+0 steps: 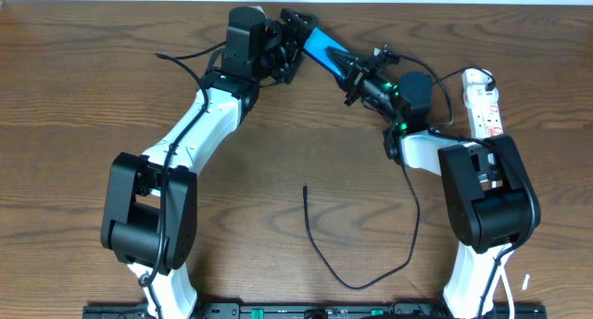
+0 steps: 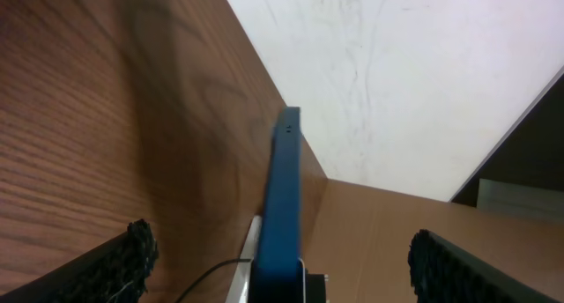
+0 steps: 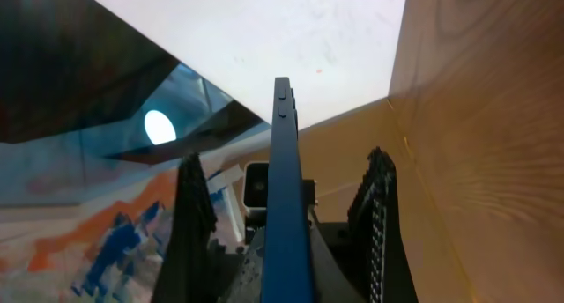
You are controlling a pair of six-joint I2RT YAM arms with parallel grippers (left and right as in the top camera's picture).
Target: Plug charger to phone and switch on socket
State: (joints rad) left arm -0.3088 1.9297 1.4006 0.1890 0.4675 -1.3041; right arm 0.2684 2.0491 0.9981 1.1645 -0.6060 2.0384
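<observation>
The phone (image 1: 326,52), blue, is held off the table at the back, edge-on in both wrist views (image 2: 284,197) (image 3: 284,180). My right gripper (image 1: 357,76) (image 3: 284,158) has the phone's right end between its fingers and holds it. My left gripper (image 1: 295,43) (image 2: 282,235) is wide open around the phone's left end, both fingers clear of it. The charger (image 1: 320,249), a thin black cable, lies loose on the table in front, with its free tip (image 1: 306,187) near the middle. The white socket (image 1: 484,101) lies at the back right, beside the right arm.
The table's back edge and a white wall run just behind both grippers. The right arm's elbow is near the socket. The left arm (image 1: 185,143) stretches diagonally across the left half. A thicker black cable (image 1: 185,59) runs along the top of the left arm.
</observation>
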